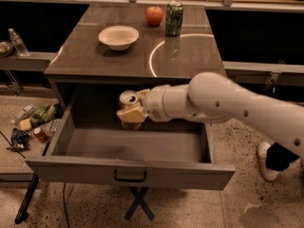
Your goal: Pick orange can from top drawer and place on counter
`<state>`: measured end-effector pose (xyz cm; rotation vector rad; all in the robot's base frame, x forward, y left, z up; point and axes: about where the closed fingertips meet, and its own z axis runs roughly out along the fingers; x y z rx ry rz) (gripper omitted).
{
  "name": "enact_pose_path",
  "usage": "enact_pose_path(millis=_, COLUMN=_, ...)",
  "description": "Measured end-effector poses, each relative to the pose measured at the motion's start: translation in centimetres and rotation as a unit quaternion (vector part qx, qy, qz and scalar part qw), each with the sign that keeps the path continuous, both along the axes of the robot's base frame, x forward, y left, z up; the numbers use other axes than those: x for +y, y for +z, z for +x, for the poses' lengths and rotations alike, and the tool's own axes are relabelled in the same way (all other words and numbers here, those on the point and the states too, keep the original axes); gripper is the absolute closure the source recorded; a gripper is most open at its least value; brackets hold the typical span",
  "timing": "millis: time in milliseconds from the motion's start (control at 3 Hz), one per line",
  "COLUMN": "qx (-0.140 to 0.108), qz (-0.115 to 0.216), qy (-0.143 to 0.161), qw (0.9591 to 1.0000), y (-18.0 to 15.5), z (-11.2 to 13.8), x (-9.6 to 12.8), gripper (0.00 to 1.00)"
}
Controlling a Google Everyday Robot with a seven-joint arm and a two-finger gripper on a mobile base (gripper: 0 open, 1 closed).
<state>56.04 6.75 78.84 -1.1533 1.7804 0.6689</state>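
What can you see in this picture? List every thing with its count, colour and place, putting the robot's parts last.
orange-brown soda can: one, held inside the drawer
wide grey top drawer: one, pulled open
glossy grey-brown counter: one, above the drawer
round white bowl: one, on the counter
red apple: one, counter's back
green patterned can: one, beside the apple
clear plastic bottle: one, side shelf
mixed packets: several, floor
white robot arm: one, reaching into the drawer
gripper: one, pale, jaws closed on the soda can
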Motion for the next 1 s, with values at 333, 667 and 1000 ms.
enact_pose_path(millis=333, qx=-0.007, qz=0.012, qy=0.006, qw=0.9999, y=6.7, z=1.3, x=-2.6, gripper=1.0)
enact_pose_path(millis=667, qx=-0.018, qz=0.01, qy=0.018, qw=0.9996, y=11.5, z=3.7, x=-4.6, gripper=1.0)
enact_pose_path(millis=1000, qx=-0.041, qz=-0.003, qy=0.003, qw=0.9991, y=15.2, z=9.7, x=-7.6, gripper=1.0)
